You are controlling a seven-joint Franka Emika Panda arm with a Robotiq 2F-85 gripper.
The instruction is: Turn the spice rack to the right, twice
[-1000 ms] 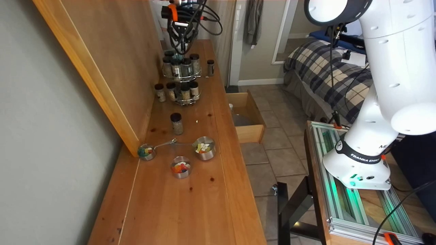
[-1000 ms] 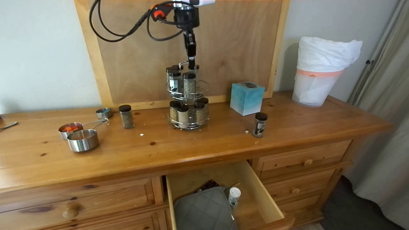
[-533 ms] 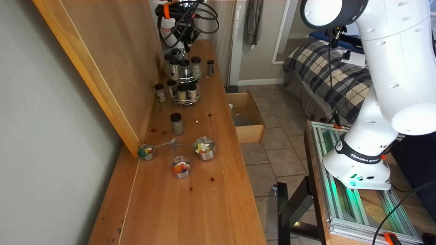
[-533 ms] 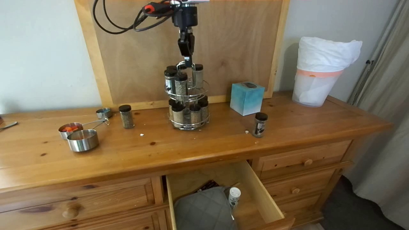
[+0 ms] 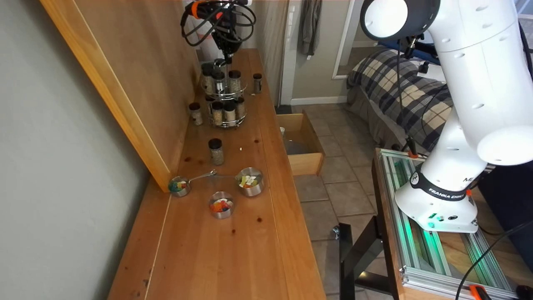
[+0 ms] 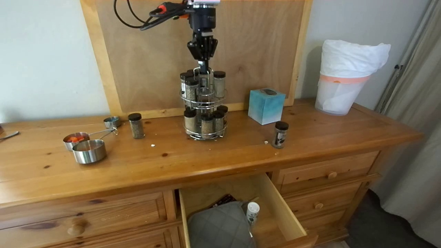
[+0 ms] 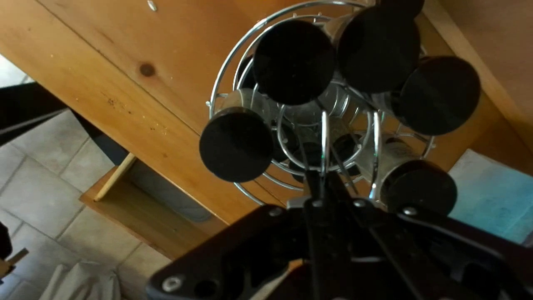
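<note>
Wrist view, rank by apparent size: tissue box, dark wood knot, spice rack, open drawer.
1. Spice rack
2. Open drawer, partly hidden
3. Tissue box, cut off
4. Dark wood knot
Judged on visible parts only.

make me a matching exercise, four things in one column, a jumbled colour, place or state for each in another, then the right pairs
Things
1. gripper
2. quilted pad
3. cube-shaped box
4. plastic bin

Colour, place or state
A. blue
B. fitted with a white bag
C. in the open drawer
D. at the top of the spice rack

Pairs: 1-D, 2-C, 3-A, 4-B
</note>
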